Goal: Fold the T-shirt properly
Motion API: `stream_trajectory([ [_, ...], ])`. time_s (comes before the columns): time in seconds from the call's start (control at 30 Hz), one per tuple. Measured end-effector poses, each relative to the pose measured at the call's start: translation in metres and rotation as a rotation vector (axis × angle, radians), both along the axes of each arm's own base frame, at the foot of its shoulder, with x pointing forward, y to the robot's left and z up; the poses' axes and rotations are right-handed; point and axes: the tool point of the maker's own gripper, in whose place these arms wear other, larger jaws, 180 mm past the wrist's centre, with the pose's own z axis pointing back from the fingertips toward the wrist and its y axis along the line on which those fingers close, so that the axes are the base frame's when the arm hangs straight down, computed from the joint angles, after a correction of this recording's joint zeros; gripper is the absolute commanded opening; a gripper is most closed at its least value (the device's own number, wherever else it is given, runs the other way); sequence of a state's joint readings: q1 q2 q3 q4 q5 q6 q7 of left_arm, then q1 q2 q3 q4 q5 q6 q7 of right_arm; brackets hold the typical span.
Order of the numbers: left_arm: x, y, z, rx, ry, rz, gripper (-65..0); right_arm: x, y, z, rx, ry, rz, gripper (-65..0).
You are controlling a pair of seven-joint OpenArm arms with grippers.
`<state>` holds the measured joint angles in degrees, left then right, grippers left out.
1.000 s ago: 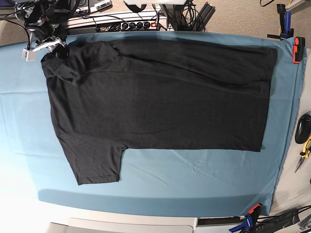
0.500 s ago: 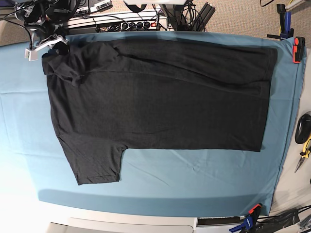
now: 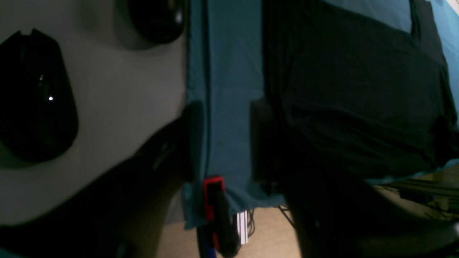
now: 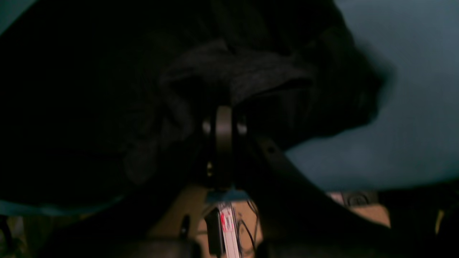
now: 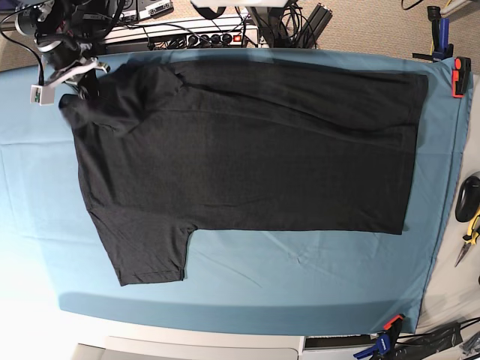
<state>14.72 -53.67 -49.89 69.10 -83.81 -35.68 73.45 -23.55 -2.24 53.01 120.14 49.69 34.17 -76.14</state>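
Right claw (image 4: 223,120) points downward, gripping the T-shirt (image 5: 247,165).

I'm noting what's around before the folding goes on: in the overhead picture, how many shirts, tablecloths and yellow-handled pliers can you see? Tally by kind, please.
Shirts: 1, the dark one
Tablecloths: 1, the blue one
Yellow-handled pliers: 1
Total: 3

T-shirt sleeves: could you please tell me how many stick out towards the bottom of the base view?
1: the sleeve at the lower left of the dark T-shirt. The other may be hidden in the folds.
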Motion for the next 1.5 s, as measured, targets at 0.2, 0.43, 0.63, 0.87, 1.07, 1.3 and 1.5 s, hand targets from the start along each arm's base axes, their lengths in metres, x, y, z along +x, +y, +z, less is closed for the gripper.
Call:
stream_trajectory([
  [0.2,0.0,0.0,0.0,0.0,0.0,0.0,-44.8,-0.006,-0.003,-0.004,-0.017,0.029,-0.007,-65.0],
  [0.43,0.0,0.0,0.0,0.0,-0.003,0.002,-44.8,0.007,0.004,0.008,0.027,-0.058,0.007,-65.0],
  [0.63,0.001,0.0,0.001,0.0,-0.004,0.002,-44.8,0.038,0.018,0.016,0.013,-0.132,0.054,-65.0],
  [0.87,0.001,0.0,0.001,-0.001,-0.004,0.002,-44.8,0.09,0.077,0.018,-0.033,-0.192,0.239,-65.0],
  [1.07,0.001,0.0,0.001,0.0,-0.004,0.002,-44.8,0.118,0.1,0.026,-0.114,-0.226,0.306,-65.0],
  [1.3,0.001,0.0,0.001,0.0,-0.005,0.002,-44.8,0.135,0.095,0.04,-0.166,-0.283,0.285,-65.0],
  [1.5,0.001,0.0,0.001,0.0,-0.006,0.002,-44.8,0.16,0.093,0.013,-0.074,-0.244,0.255,-65.0],
])
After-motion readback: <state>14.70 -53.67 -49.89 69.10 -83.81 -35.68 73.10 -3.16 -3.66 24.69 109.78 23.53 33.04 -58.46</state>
